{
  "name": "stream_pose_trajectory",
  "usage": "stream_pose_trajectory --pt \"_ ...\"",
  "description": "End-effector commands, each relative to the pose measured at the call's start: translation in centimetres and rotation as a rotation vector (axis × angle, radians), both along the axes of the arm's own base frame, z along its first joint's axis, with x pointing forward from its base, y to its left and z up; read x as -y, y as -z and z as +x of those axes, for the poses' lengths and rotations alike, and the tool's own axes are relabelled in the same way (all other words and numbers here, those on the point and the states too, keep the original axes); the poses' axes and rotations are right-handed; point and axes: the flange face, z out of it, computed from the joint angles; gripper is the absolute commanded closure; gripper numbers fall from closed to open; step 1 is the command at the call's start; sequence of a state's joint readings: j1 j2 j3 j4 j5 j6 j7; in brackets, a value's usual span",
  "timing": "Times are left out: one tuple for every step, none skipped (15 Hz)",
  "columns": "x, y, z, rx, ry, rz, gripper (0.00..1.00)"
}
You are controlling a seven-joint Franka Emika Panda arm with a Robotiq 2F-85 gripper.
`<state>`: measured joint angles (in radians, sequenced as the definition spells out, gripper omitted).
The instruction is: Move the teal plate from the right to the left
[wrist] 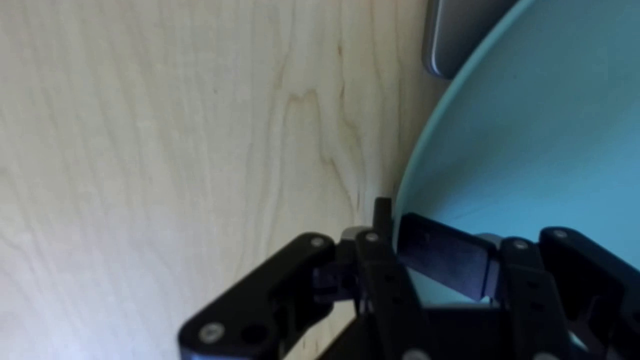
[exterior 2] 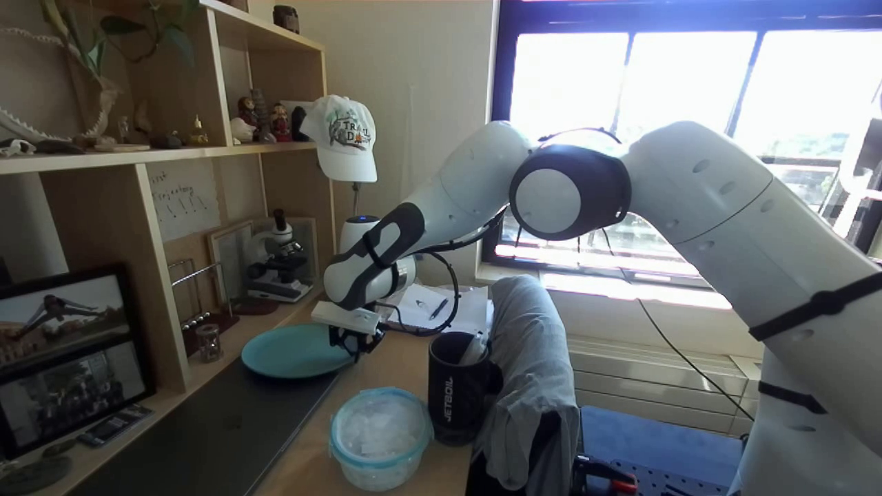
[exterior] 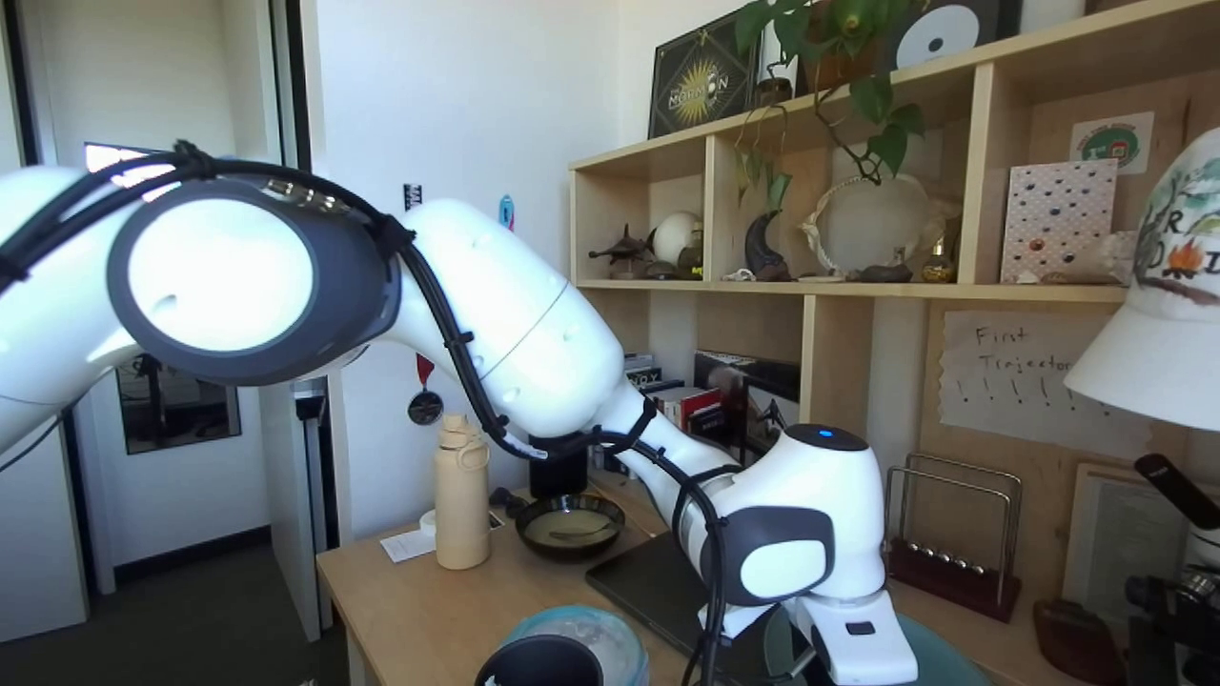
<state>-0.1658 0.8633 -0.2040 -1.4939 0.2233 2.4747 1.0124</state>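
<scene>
Teal plate: on the shelving side of the counter, lapping over one end of a dark flat slab; from where I stand I can't tell if it is lifted.
Claw: pinched on the plate's rim, one finger inside, one outside.
Newton's cradle: near the plate.
Blue-rimmed tub: apart from the plate, just beside the black Jetboil cup.
Cream bottle: upright near the dark bowl.

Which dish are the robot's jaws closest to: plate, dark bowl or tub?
The teal plate: in the wrist view its rim lies between the jaws. The dark bowl and the blue-rimmed tub stand apart from them.
</scene>
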Motion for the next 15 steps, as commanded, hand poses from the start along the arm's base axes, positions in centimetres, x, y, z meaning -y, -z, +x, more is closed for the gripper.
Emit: stream_pose_trajectory --pt "-0.2 -1.8 -0.3 0.042 0.027 0.018 0.98" --pt "-0.4 -2.5 -0.3 0.054 0.022 0.017 0.98" --pt "-0.7 -3.7 -0.1 0.076 0.015 0.013 0.98" --pt "-0.9 -4.6 0.0 0.094 0.008 0.005 0.98" --pt "-1.3 -5.9 0.1 0.117 -0.003 -0.004 0.98" --pt "-1.7 -7.2 0.1 0.138 -0.014 -0.014 0.98" --pt "-2.1 -8.3 0.2 0.157 -0.023 -0.019 0.98" --pt "-2.6 -9.5 0.2 0.172 -0.035 -0.02 0.98" --pt "-3.2 -10.5 0.2 0.185 -0.044 -0.017 0.98" --pt "-3.9 -11.4 0.1 0.192 -0.055 -0.013 0.98" --pt "-4.6 -12.2 0.0 0.195 -0.068 -0.005 0.98" --pt "-5.4 -13.0 -0.2 0.197 -0.085 0.0 0.98" --pt "-6.1 -13.7 -0.5 0.195 -0.099 0.009 0.98" --pt "-7.0 -14.3 -0.8 0.189 -0.121 0.021 0.98" --pt "-7.8 -14.7 -1.2 0.179 -0.144 0.031 0.98"
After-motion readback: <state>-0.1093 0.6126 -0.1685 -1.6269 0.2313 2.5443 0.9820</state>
